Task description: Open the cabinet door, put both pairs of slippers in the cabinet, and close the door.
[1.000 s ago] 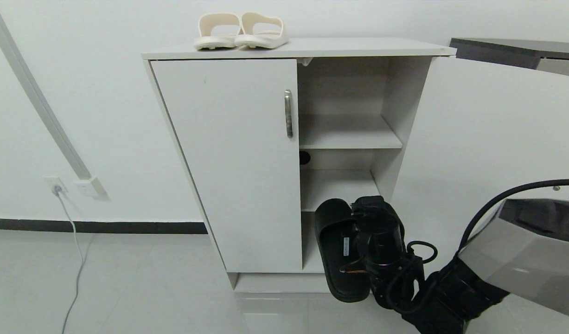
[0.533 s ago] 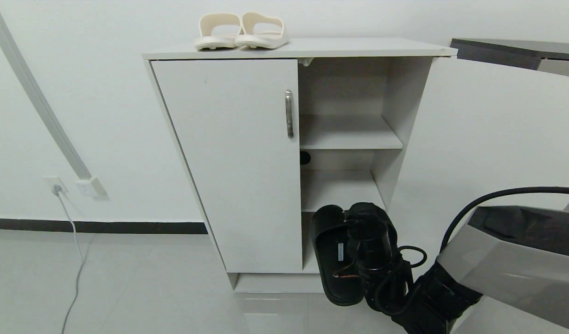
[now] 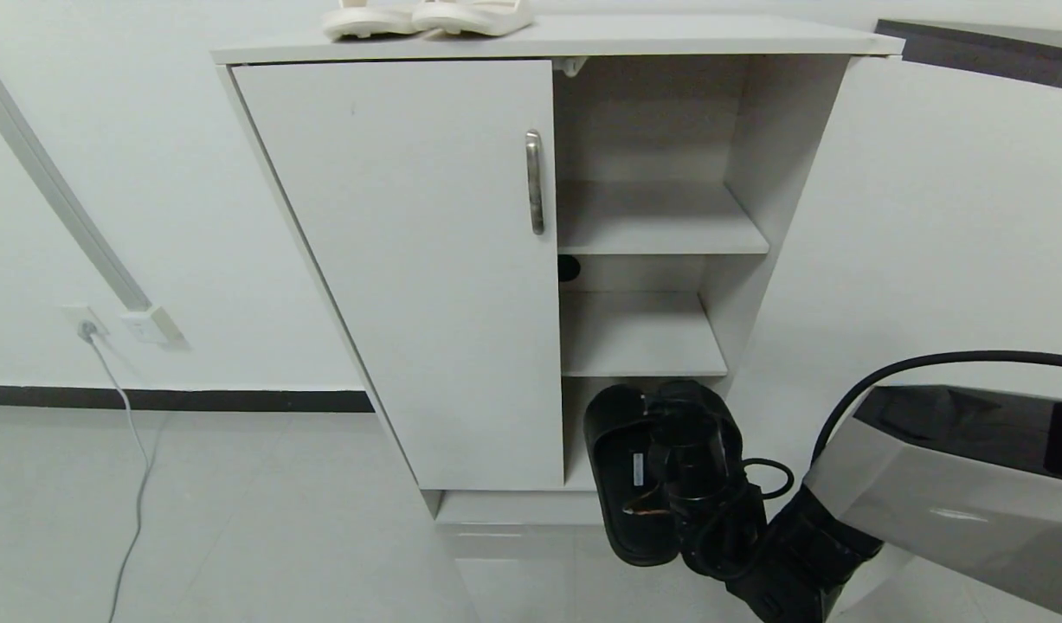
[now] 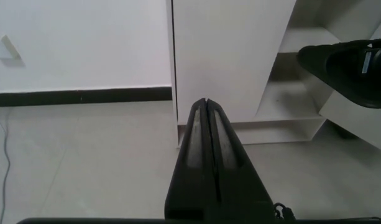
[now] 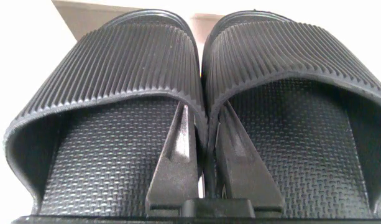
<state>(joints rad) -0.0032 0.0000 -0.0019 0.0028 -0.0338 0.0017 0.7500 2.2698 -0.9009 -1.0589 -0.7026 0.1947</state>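
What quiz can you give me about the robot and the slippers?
1. True or false: the cream slippers lie on top of the cabinet.
2. What does the right gripper hold in its jaws? A: the black slippers. B: a towel. C: a cup.
3. Fill the gap: the cabinet's right door is ____.

Key: 1 true; 2 A; 3 open.
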